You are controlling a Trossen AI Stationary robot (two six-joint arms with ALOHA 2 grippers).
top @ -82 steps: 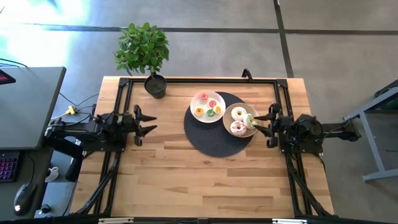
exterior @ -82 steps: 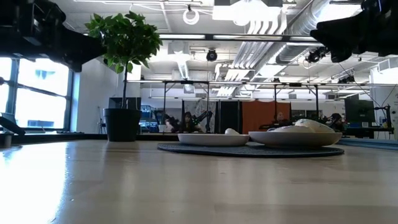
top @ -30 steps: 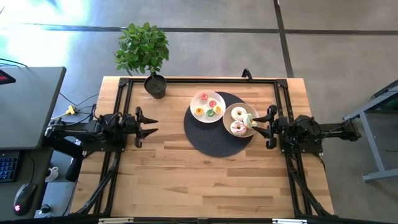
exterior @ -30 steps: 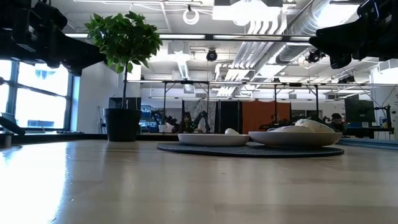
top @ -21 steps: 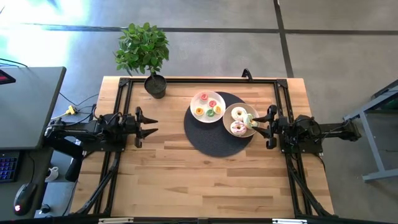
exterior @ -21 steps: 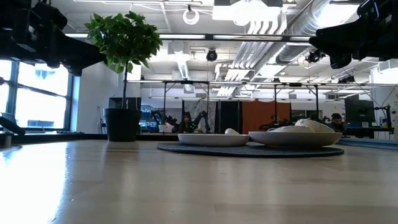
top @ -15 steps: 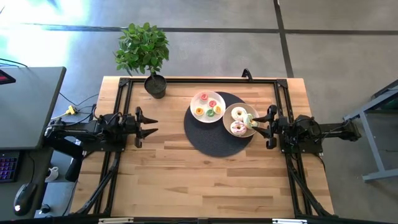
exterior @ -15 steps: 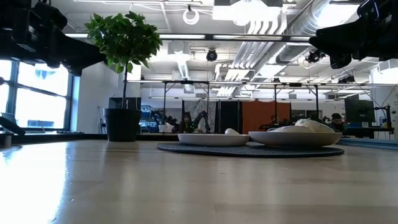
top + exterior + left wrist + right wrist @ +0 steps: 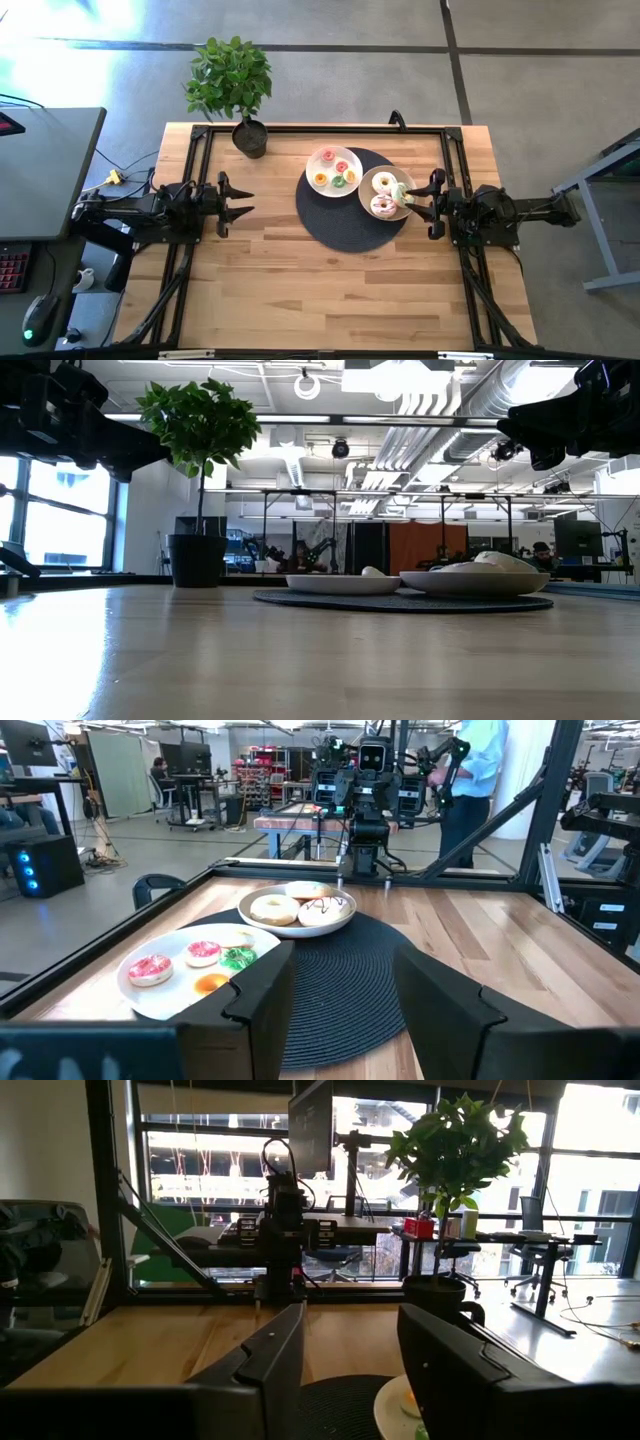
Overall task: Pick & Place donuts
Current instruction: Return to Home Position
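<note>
Two white plates sit on a round dark mat [image 9: 350,215]. The far-left plate [image 9: 318,160] carries small donuts [image 9: 334,172] in pink, red, yellow and green, also seen as small donuts [image 9: 205,960] in the left wrist view. The right plate [image 9: 368,193] holds larger donuts [image 9: 386,194], white and pink-sprinkled, seen again as larger donuts [image 9: 300,907]. My left gripper [image 9: 243,200] hangs open above the table's left part, pointing at the mat. My right gripper [image 9: 428,203] is open just right of the right plate, above table height.
A potted plant [image 9: 248,135] stands at the far edge, left of the plates. Black frame rails [image 9: 190,200] run along the left, right and far sides. Bare wood [image 9: 320,290] fills the near half. In the low view both arms hang high at the upper corners.
</note>
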